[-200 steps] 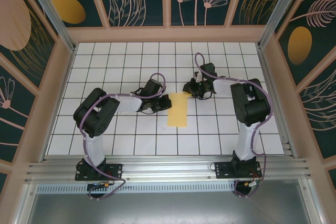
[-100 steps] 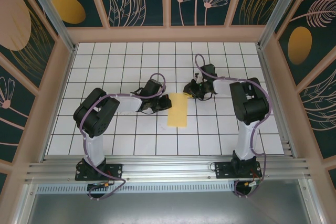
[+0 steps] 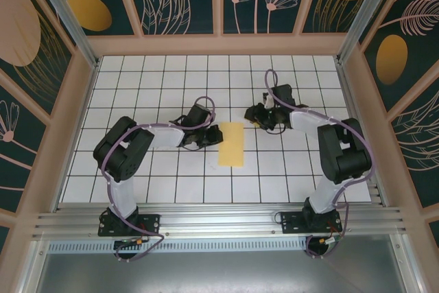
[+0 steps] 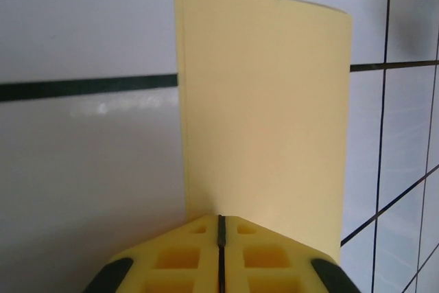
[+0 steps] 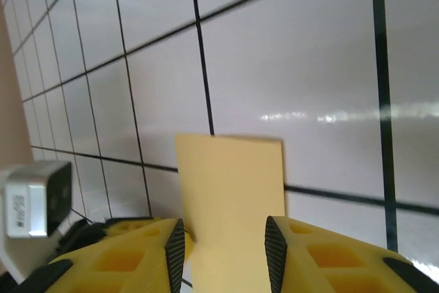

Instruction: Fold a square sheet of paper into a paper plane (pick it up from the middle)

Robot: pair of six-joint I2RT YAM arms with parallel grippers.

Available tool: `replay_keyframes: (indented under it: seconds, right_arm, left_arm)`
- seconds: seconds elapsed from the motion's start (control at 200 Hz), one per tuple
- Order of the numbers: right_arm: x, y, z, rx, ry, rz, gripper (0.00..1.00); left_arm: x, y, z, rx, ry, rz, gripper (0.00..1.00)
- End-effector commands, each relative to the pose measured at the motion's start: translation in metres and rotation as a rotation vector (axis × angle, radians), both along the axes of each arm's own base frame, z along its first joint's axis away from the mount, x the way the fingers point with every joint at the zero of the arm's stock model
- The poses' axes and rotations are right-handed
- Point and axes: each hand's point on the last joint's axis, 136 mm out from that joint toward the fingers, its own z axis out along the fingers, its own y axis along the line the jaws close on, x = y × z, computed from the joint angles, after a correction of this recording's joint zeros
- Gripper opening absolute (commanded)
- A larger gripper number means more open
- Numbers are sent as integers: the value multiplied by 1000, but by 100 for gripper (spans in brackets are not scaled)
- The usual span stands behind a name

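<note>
1. Left end effector (image 4: pixel 221 223) – its yellow fingers are pressed together with only a thin dark seam between them. The tips sit at the near edge of the sheet of paper (image 4: pixel 267 114). I cannot tell whether any paper is pinched in that seam.
2. Right end effector (image 5: pixel 225 238) has its fingers apart, and nothing is between them; they are raised clear of the yellow sheet.
3. On my left wrist feed, the sheet's far left corner shows two edges lying almost on top of each other – it is folded double.
4. From above, the sheet (image 3: pixel 232 144) lies flat near the middle of the desk (image 3: pixel 164 94) as a narrow rectangle.
5. Up there the left end effector (image 3: pixel 214 135) is low at the sheet's left long edge, and the right one (image 3: pixel 252 116) is by its far right corner.
</note>
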Motion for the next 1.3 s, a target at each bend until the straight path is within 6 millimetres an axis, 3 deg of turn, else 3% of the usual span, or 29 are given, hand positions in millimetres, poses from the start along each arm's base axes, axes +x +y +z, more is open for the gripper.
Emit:
replay_keyframes:
  seconds: [0.0, 0.055, 0.16, 0.295, 0.606, 1.046, 1.296]
  right_arm:
    - [-31, -2, -21, -75, 51, 24, 40]
    - [-41, -1, -23, -85, 62, 27, 39]
    - [-61, 9, -24, -69, 73, 60, 39]
    - [-70, 11, -28, -98, 79, 70, 39]
    - [-77, 29, -31, -52, 98, 130, 35]
    - [-83, 22, -50, -91, 137, 120, 34]
    - [-79, 24, -35, -73, 98, 112, 34]
  left_arm:
    - [-6, 6, 18, 4, -21, 19, 17]
    - [-7, 10, 24, 1, -36, 29, 24]
    - [-10, 14, 29, -10, -49, 46, 28]
    - [-14, 19, 27, -14, -45, 65, 38]
    - [-16, 16, 21, -41, -18, 79, 39]
    - [-18, 14, 13, -41, 4, 75, 41]
    - [-18, 15, 10, -40, 9, 78, 42]
